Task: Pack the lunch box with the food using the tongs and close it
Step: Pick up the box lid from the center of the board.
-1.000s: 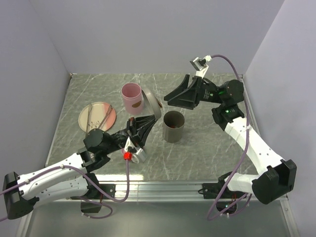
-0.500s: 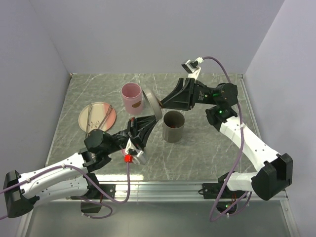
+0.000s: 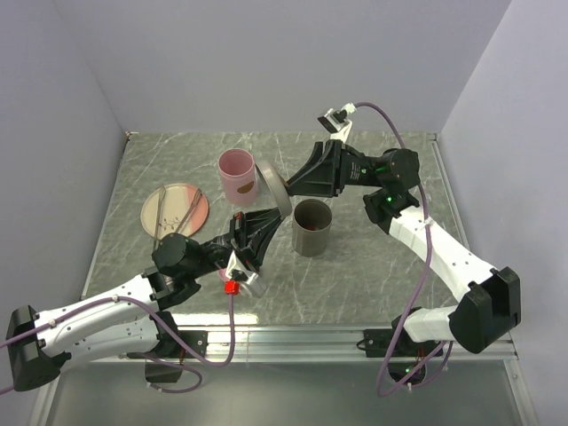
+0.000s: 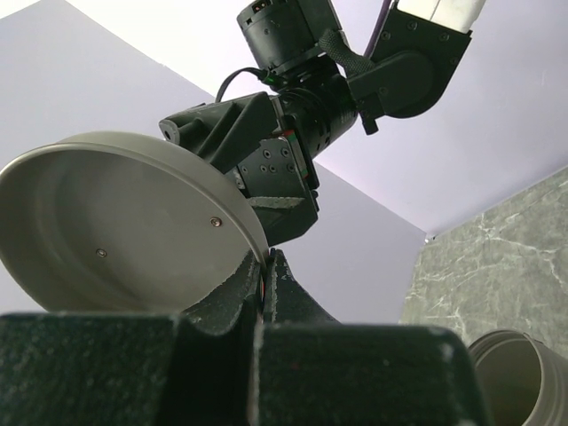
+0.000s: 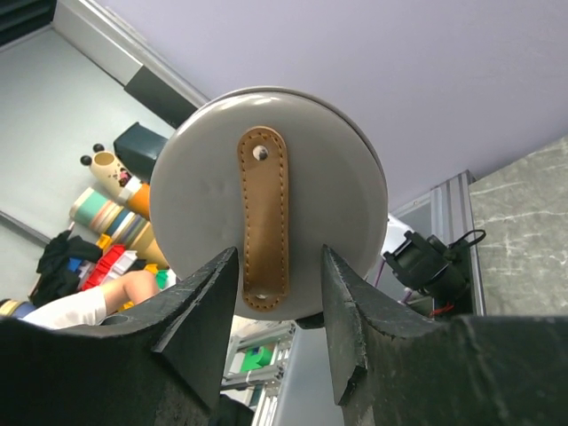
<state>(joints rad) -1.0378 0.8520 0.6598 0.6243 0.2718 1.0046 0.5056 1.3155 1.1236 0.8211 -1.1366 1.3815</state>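
The lunch box's round grey lid (image 3: 277, 188) hangs on edge in the air above the table (image 3: 373, 266), tilted, between the pink container (image 3: 237, 174) and the grey-brown container (image 3: 311, 229). The left tool (image 3: 271, 211) reaches up from below and is pinched closed on the lid's lower rim. In the left wrist view its two fingertips (image 4: 277, 271) meet on that rim, with the lid's pale hollow underside (image 4: 124, 231) turned toward the camera.

The right tool (image 3: 288, 185) comes in from the other side, facing the lid's top. In the right wrist view its jaws stand apart, one on each side of the tan leather strap (image 5: 264, 217) that runs across the lid's top (image 5: 200, 200). A gap shows between each finger and the strap, so the tool (image 5: 280, 251) is open and grips nothing.

By count there is one lid, one strap and two open cylindrical containers, both upright on the table. The grey-brown one is just beside the hanging lid and the pink one just behind it.

Further left lies one round pink plate (image 3: 191, 197), well apart from both tools. On it rests one pair of slim tongs (image 3: 163, 217).
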